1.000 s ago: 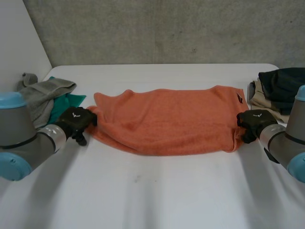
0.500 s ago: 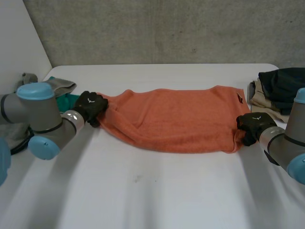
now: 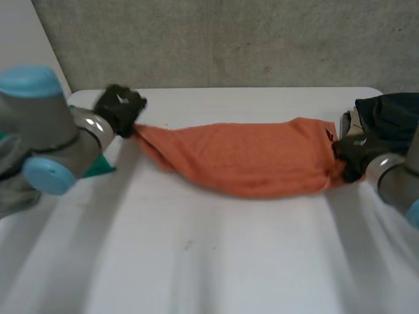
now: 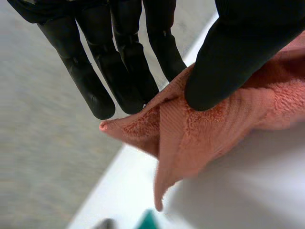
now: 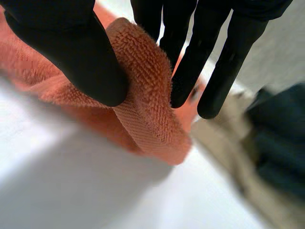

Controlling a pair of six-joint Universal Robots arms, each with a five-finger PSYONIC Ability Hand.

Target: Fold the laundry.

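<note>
An orange towel [image 3: 249, 160] hangs stretched between my two hands over the white table [image 3: 216, 261]. My left hand [image 3: 119, 108] pinches the towel's left end, raised near the table's far left. In the left wrist view its thumb [image 4: 238, 52] presses the towel's corner [image 4: 190, 138] against its straight fingers [image 4: 126, 57]. My right hand [image 3: 352, 156] grips the towel's right end. In the right wrist view its thumb [image 5: 71, 47] and fingers [image 5: 209, 57] pinch a fold of the towel [image 5: 143, 95].
A heap of dark and beige clothes [image 3: 383, 121] lies at the table's right edge, close behind my right hand; the same clothes [image 5: 267, 157] lie past its fingers. Grey and green laundry [image 3: 98, 167] sits at the left, partly behind my left arm.
My left hand has closed on the towel's left end and carried it up and toward the far side. The right hand lifted slightly, and the towel has drawn taut and narrower.
</note>
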